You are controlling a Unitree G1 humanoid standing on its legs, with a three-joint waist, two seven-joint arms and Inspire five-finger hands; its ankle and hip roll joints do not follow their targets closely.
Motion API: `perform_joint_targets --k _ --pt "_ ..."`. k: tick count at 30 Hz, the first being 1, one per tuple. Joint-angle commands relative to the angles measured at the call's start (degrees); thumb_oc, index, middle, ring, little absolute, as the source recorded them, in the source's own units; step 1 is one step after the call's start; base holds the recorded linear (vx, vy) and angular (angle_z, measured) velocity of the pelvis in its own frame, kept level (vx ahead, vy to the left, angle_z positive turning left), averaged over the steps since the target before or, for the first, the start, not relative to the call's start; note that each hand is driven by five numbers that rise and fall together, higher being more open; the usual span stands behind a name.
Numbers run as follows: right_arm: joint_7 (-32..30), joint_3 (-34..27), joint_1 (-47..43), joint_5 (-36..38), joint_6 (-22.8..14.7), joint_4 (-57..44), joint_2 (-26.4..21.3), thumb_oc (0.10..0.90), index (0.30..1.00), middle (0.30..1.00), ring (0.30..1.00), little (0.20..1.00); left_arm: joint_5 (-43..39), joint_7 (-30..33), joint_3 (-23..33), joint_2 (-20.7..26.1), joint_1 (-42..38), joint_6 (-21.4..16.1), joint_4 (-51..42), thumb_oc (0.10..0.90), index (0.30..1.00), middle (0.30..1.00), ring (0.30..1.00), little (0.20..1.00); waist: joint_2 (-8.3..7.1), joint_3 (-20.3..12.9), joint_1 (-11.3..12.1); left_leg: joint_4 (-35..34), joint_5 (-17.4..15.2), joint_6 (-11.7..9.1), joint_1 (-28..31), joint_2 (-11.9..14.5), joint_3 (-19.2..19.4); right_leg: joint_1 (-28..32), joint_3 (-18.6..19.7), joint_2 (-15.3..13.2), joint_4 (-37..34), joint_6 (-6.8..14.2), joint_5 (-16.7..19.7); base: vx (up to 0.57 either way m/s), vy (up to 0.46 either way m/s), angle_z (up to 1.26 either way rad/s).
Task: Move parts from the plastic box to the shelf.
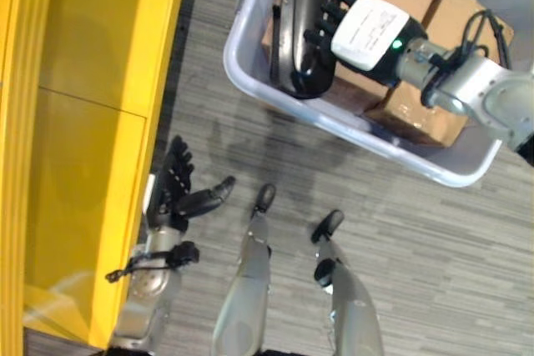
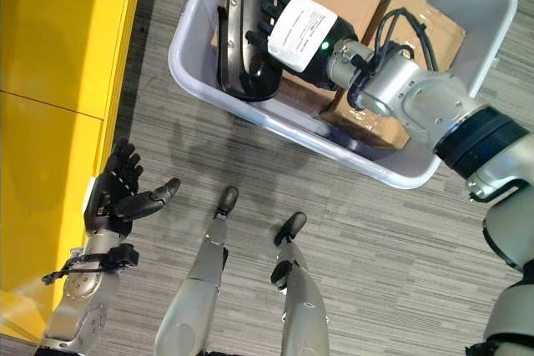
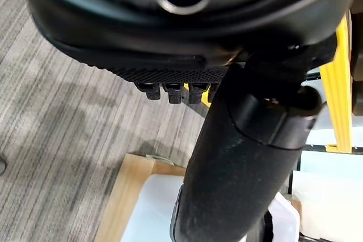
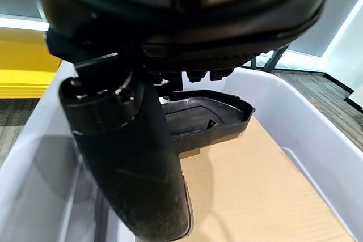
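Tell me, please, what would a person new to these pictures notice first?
First, the black part, with the right hand at it, fingers spread, over the grey box that holds cardboard boxes. Next, the yellow shelf along the robot's left side. The left hand hangs open beside the shelf, holding nothing.

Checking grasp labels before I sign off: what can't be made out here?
- Right hand on the black part: in both eye views and the right wrist view, its own bulk hides whether the fingertips grip or just rest.
- Cardboard boxes: the arm covers part.
- Plastic box: far end cut off in the left eye view.
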Motion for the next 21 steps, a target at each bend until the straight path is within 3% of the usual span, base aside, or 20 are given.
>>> perform_joint_targets --k 1,4,5,21 --pt "-3.76 5.34 -12.13 -0.26 2.42 -0.46 -3.94 0.900 1.000 1.000 1.000 1.000 -0.55 1.14 0.16 2.92 1.25 -5.92 -6.97 0.900 1.000 1.000 1.000 1.000 -0.10 -0.63 1.06 -4.38 -4.10 0.77 6.50 1.86 0.84 -2.15 3.45 -4.54 7.98 5.70 -6.81 0.09 -0.019 0.04" --pt "-4.08 6.05 -12.95 -0.37 2.80 1.30 -3.36 0.900 1.000 1.000 1.000 1.000 -0.60 1.45 0.12 2.90 1.20 -6.25 -6.89 0.900 1.000 1.000 1.000 1.000 -0.10 -0.63 1.19 -3.81 -3.10 0.86 4.39 1.33 0.77 -3.82 2.72 -4.92 8.10 5.15 -5.68 0.02 0.010 0.04" --pt "-4.10 6.13 -13.03 -0.39 2.93 1.52 -3.18 0.900 1.000 1.000 1.000 1.000 -0.63 1.56 0.07 2.87 1.23 -6.27 -6.65 0.900 1.000 1.000 1.000 1.000 -0.10 -0.63 1.15 -3.77 -4.31 0.75 5.10 1.57 0.77 -3.34 3.44 -4.63 8.48 5.67 -7.07 0.00 0.000 0.00" --pt "-4.83 9.59 -16.39 -0.03 4.30 6.33 -1.30 0.900 1.000 1.000 1.000 1.000 -0.54 3.02 0.48 3.11 0.24 -7.14 -6.34 0.900 1.000 1.000 1.000 1.000 -0.75 -0.63 1.57 -0.45 -5.91 1.01 0.01 0.23 0.57 -6.17 3.03 -5.09 8.71 5.73 -7.08 0.01 0.000 0.00"
